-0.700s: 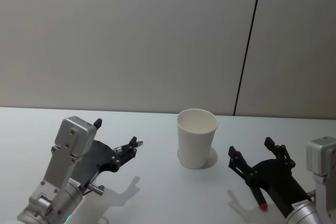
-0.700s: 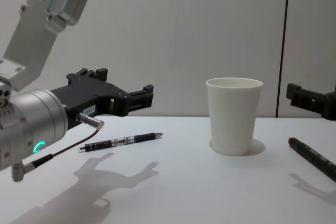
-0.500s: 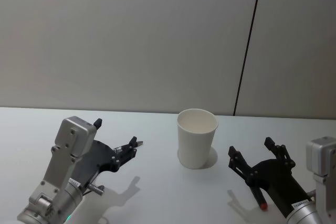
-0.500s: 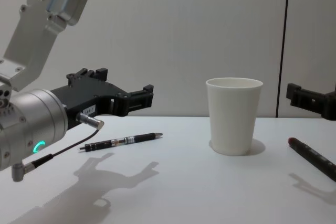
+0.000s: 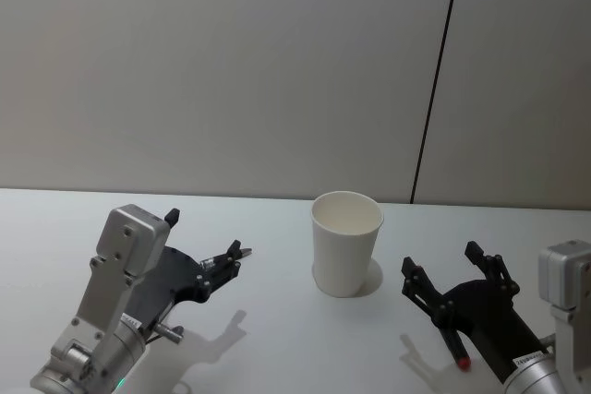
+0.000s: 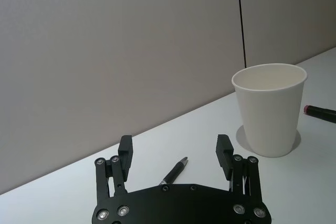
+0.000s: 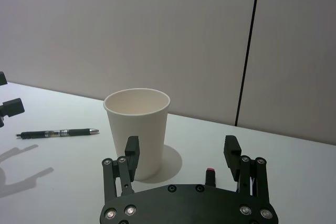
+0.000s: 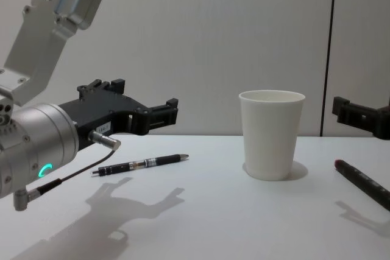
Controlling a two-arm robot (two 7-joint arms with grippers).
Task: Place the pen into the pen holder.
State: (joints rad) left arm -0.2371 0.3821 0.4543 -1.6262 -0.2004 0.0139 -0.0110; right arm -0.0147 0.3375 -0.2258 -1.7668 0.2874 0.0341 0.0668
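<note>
Black pen (image 8: 141,164) lies left of upright pen holder (image 5: 346,242), mostly hidden under left gripper (image 6: 175,148) in head view. Red-tipped pen (image 8: 362,182) on the right, cut by chest frame edge, below right gripper (image 7: 181,145). Both jaws spread, empty. White table (image 8: 244,223); grey wall (image 5: 185,71), one dark seam.

Lab, white table (image 5: 295,348), plain panel wall (image 5: 231,71)

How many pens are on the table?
2. A black pen lies under the left gripper, left of the cup; a red-tipped pen lies under the right gripper, right of it.
</note>
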